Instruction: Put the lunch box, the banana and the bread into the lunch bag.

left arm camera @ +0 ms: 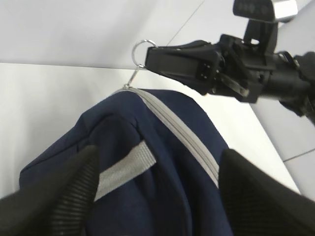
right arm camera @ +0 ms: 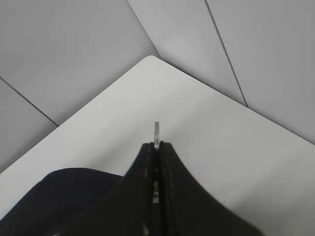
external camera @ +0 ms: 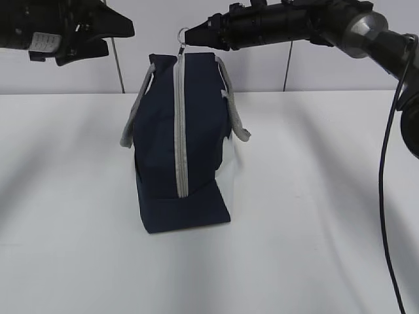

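Observation:
The navy lunch bag [external camera: 177,163] stands on end on the white table [external camera: 314,196], its grey zipper [external camera: 180,131] running up the near face. At the top, my right gripper [external camera: 190,36] is shut on the metal ring zipper pull [external camera: 182,32]. The ring [right arm camera: 156,129] pokes out past the pinched fingertips of that gripper [right arm camera: 156,145]. My left gripper [external camera: 114,33] hangs open up and to the left of the bag, clear of it. In its wrist view it [left arm camera: 160,167] holds nothing, with the bag [left arm camera: 123,123] below. The lunch box, banana and bread are out of view.
A grey handle [external camera: 134,111] droops on the bag's left side and another [external camera: 234,108] on its right. The right arm's black cable [external camera: 383,196] hangs at the right edge. A panelled wall [external camera: 281,65] stands behind the table.

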`<state>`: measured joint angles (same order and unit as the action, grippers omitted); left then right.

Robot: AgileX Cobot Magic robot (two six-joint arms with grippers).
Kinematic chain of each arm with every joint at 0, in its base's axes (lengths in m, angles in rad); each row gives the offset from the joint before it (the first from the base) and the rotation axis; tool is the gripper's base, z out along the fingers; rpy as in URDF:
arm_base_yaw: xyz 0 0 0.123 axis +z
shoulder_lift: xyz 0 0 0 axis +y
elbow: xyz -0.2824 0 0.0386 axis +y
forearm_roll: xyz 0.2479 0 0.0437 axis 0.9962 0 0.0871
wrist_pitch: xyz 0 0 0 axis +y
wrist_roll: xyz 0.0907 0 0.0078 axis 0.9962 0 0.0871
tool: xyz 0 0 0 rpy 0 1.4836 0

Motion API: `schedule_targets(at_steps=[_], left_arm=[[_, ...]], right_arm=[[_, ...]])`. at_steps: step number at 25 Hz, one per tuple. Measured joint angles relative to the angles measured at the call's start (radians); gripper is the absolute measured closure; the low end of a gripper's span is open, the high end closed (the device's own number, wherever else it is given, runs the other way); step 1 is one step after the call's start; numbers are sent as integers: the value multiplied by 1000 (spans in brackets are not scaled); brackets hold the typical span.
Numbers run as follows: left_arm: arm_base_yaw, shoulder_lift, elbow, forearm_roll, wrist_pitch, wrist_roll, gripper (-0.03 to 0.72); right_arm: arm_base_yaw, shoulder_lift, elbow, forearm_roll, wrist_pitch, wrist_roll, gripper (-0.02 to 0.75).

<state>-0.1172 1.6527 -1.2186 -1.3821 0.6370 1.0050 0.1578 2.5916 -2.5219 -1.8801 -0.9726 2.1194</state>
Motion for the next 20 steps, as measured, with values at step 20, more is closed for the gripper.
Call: schedule_targets(at_steps=[20], left_arm=[[-54,267,-169,-150,26,-95,256]], right_arm=[[0,0,0,0,0,2,754]])
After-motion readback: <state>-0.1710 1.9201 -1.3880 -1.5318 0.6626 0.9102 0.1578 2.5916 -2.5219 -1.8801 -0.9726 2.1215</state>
